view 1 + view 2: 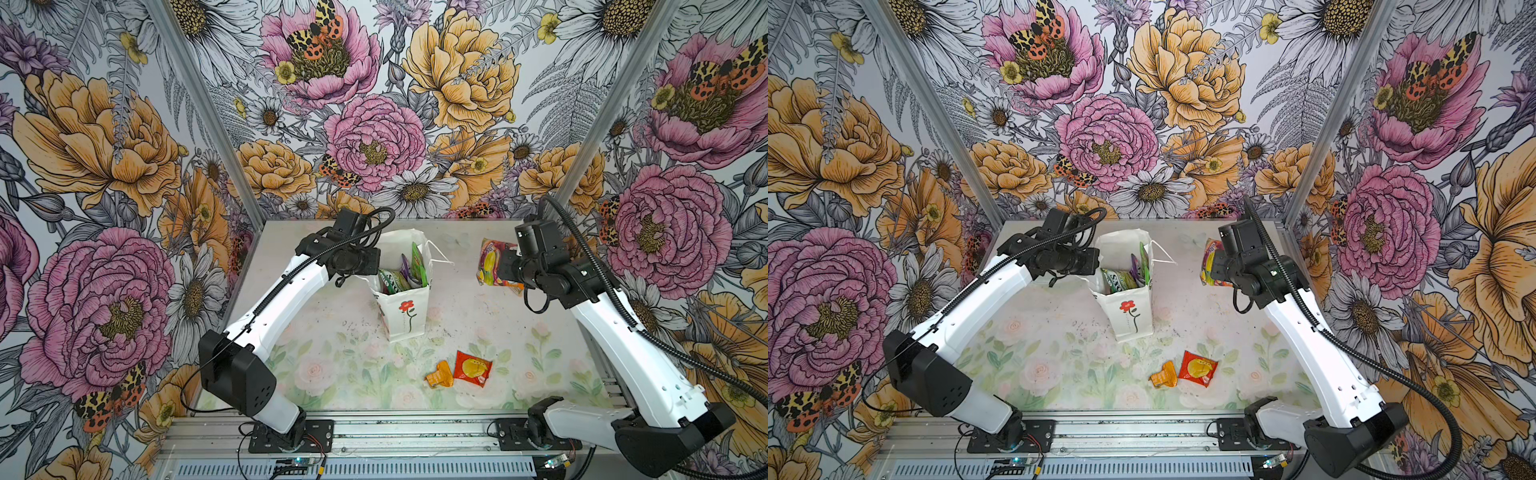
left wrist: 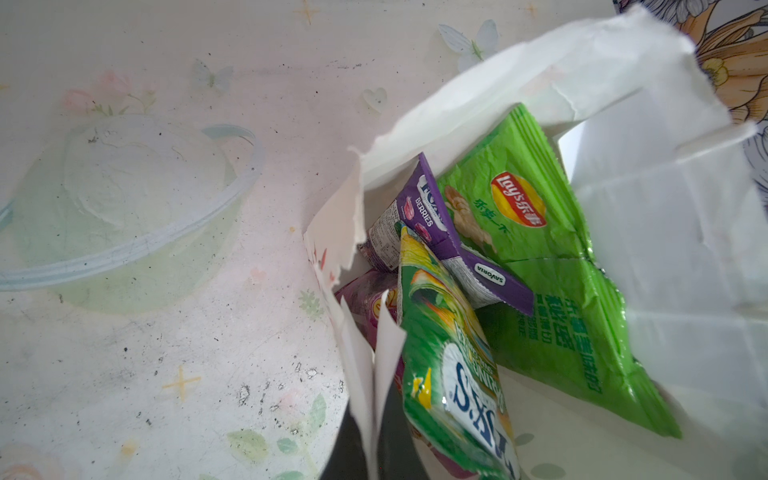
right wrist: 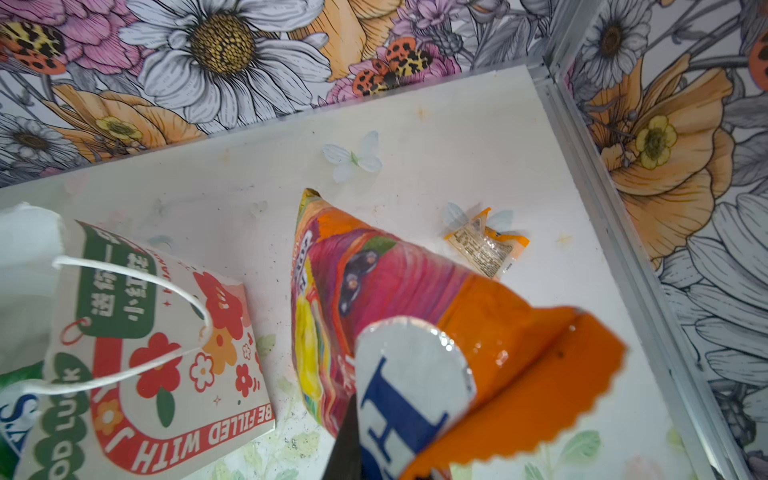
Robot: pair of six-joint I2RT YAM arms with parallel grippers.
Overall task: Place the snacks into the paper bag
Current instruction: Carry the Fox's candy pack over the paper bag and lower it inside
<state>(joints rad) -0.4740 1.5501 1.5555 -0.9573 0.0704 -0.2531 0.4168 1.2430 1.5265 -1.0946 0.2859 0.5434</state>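
Orange packet [image 1: 490, 259] pinched in right claw [image 1: 505, 268]; paper bag [image 1: 401, 316] stands left of it, left claw [image 1: 374, 272] closed at rim

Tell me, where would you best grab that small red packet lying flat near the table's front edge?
On the red packet, pinch the sealed edge farthest from the orange packet, coming down from above. It lies flat on the table, so its middle likely offers little to close on, and the orange packet sits close on its other side.
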